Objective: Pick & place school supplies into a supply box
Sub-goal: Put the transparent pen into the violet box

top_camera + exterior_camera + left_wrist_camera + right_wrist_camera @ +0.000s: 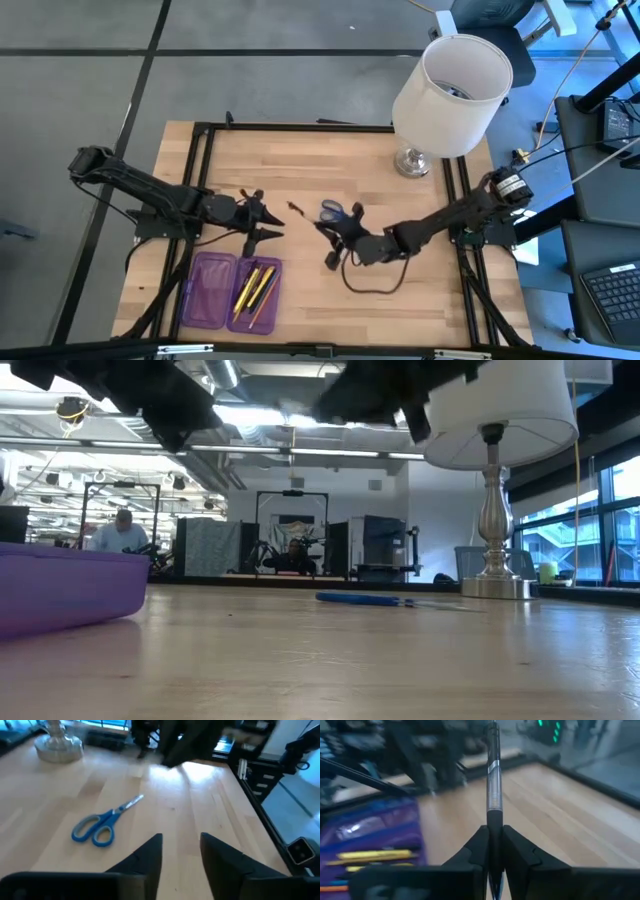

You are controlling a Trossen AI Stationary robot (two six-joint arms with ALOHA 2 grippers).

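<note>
The purple supply box (212,290) lies open at the near left, with yellow and orange pens (256,288) in its right half. Blue-handled scissors (100,822) lie flat on the wood at mid-table, also seen in the low view (365,599). My right gripper (325,230) hovers just near of the scissors, shut on a black pen with a clear middle (493,785). My left gripper (181,842) stands open above the table beside the box's far edge, nothing between its fingers. My right gripper pinches the pen's black lower barrel (494,827) between its two fingers. The fingers come nearly level from the table's right side, and the pen runs along them. Its long part sticks out ahead toward the left arm, lifted clear of the table.
A lamp with a white shade (452,80) and a metal base (412,162) stands at the far right. A dark cable loop (372,285) lies under the right arm. A black frame (300,127) edges the table. Bare wood lies between the box and the right edge.
</note>
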